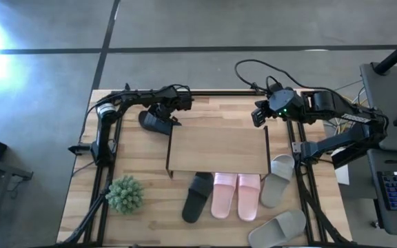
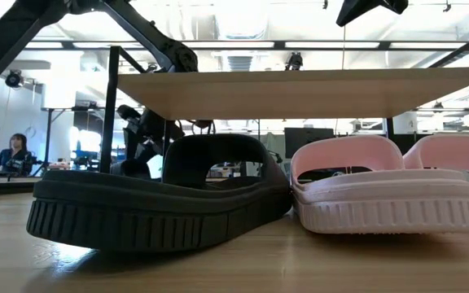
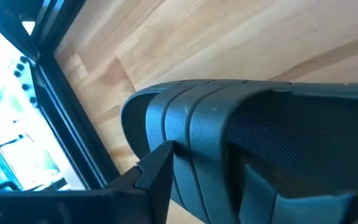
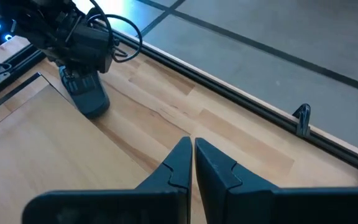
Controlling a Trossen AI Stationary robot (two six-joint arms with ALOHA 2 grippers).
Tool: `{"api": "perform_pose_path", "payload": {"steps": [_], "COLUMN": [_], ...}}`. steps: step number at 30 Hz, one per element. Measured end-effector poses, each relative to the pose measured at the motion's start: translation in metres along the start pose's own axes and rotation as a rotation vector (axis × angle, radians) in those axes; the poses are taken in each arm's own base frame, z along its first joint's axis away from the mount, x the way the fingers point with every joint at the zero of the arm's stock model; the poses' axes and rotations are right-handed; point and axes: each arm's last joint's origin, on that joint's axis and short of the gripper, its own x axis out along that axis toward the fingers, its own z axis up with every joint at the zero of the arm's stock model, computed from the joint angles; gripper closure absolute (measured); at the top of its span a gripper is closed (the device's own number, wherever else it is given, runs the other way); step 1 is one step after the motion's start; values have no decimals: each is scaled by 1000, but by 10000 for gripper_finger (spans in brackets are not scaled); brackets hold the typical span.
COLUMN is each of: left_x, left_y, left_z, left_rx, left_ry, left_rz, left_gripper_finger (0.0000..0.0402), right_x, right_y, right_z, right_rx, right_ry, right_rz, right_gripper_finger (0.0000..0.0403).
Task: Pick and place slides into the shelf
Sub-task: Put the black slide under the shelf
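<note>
Our left gripper point(image 1: 163, 117) is closing on a black ribbed-strap rubber slide point(image 1: 154, 122) at the far left corner of the low light-plywood shelf point(image 1: 218, 147), so we should make that grip firm, tilt the toe toward the opening and slip it under the flat top without knocking the thin dark side frame. Our right gripper point(image 4: 191, 163), fingers nearly touching and holding nothing, waits above the shelf's far right corner. The other black slide point(image 1: 197, 196), matte with a grooved sole, lies beside the smooth pale pink pair point(image 1: 236, 195) at the shelf's front edge, with the grey-beige slides point(image 1: 279, 203) off to the right.
</note>
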Motion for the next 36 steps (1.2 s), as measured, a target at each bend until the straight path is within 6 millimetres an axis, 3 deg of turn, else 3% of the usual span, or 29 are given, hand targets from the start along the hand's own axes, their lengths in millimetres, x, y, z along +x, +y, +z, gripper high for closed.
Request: {"api": "perform_pose_path", "payload": {"steps": [11,20,26,31,34,36], "left_x": [0,-12,-46,-80,-103,-118], "left_y": [5,26,68,107,126,134], "left_z": [4,6,1,-15,-29,-40], "left_rx": [81,94,-20,-102,-57,67], "left_ry": [-99,-169,-281,-407,-509,-591], "left_rz": [159,212,180,130,25,-118], "left_gripper_finger": [394,400,401,401,401,401], "right_x": [0,0,0,0,0,0], "right_y": [0,-1,-1,-1,-1,-1], "right_z": [0,-2,-2,-2,-2,-2], "right_rx": [-4,-14,-18,-20,-19,-20], "right_ry": [2,16,18,14,12,12], "right_rz": [0,-9,-13,-16,-15,-15], "right_gripper_finger": [390,390,390,390,390,390]}}
